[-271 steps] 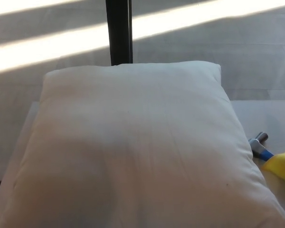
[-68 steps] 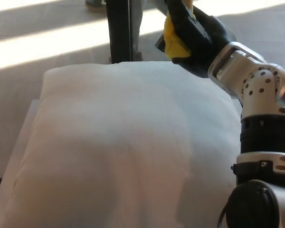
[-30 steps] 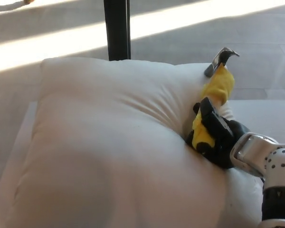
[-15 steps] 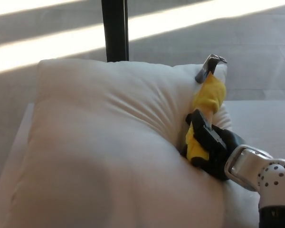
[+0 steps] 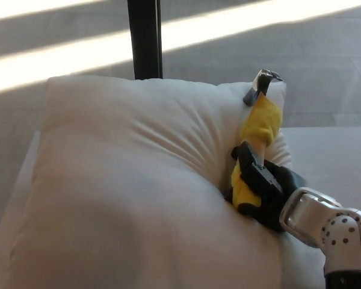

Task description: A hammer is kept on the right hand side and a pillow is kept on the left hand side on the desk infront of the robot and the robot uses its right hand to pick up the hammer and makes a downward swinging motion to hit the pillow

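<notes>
Gripping hammer (image 5: 257, 120) | right hand (image 5: 259, 186) | pressed into pillow (image 5: 132, 180)

A white desk (image 5: 337, 156) bears the large white pillow (image 5: 138, 186).

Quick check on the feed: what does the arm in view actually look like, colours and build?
Only the right arm shows. The right hand is matte black with thick, blocky fingers. Behind it sits a shiny silver ring-shaped wrist collar, then a rounded pale grey joint housing dotted with small dark holes. No cables or markings are visible.
</notes>
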`<state>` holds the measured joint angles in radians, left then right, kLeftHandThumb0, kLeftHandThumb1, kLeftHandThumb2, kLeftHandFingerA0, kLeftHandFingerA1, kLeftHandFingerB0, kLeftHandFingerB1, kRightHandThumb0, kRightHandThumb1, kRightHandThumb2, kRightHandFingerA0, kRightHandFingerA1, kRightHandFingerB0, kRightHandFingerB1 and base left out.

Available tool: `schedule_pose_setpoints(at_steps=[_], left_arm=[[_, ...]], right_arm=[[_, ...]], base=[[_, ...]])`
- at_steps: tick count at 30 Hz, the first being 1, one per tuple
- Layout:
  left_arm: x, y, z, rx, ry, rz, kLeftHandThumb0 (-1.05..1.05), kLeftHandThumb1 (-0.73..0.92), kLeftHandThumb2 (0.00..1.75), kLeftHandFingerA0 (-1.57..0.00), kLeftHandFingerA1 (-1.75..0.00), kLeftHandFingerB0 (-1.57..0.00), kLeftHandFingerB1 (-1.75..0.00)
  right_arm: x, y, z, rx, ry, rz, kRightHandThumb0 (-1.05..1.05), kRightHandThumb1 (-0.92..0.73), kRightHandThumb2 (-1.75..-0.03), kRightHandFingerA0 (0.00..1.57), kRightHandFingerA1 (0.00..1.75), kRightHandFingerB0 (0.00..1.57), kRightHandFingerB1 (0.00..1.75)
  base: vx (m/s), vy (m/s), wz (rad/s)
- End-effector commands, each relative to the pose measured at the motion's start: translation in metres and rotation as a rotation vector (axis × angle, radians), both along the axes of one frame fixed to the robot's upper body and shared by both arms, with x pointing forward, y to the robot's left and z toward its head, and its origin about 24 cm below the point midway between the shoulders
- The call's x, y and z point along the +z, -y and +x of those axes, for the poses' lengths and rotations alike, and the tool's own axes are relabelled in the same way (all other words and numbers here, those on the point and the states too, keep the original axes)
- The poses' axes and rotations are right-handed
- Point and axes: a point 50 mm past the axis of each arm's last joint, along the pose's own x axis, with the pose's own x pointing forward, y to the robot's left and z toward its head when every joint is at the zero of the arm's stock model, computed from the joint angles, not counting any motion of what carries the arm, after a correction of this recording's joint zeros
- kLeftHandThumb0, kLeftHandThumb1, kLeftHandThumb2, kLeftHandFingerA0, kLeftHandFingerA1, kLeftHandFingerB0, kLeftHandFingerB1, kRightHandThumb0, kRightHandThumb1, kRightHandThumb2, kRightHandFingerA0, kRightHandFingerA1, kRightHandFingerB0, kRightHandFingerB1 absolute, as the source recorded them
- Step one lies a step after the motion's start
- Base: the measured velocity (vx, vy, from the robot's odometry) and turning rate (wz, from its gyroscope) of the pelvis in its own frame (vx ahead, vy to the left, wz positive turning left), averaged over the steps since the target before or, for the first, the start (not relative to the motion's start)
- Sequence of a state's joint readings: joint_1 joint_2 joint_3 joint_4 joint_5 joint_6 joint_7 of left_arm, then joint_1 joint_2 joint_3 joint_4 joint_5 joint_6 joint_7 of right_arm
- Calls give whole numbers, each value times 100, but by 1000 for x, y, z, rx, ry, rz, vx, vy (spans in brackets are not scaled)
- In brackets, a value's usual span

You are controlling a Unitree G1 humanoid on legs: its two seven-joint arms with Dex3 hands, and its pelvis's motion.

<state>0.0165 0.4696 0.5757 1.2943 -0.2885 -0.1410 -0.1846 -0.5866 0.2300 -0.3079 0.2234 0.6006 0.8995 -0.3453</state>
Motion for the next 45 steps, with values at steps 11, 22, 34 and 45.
schedule_pose_setpoints(at_steps=[11,22,34,45], left_arm=[[11,-15,-10,1,-48,58,-58,64,59,-79,-58,-69,-55],[11,-15,-15,-3,-54,53,-58,64,59,-79,-57,-68,-54],[12,-16,-16,-3,-59,54,-58,64,60,-79,-56,-64,-51],[14,-18,-20,-22,-71,71,-59,65,59,-77,-55,-70,-55]], right_arm=[[63,-52,6,106,2,231,-46,-92,-77,103,175,68,161],[153,4,36,46,204,195,-40,-91,-83,106,175,74,160],[197,71,34,-46,301,95,-31,-80,-97,104,175,61,166],[158,154,27,-272,227,-215,-33,-83,-90,107,175,76,175]], base=[[0,0,0],[0,0,0],[0,0,0],[0,0,0]])
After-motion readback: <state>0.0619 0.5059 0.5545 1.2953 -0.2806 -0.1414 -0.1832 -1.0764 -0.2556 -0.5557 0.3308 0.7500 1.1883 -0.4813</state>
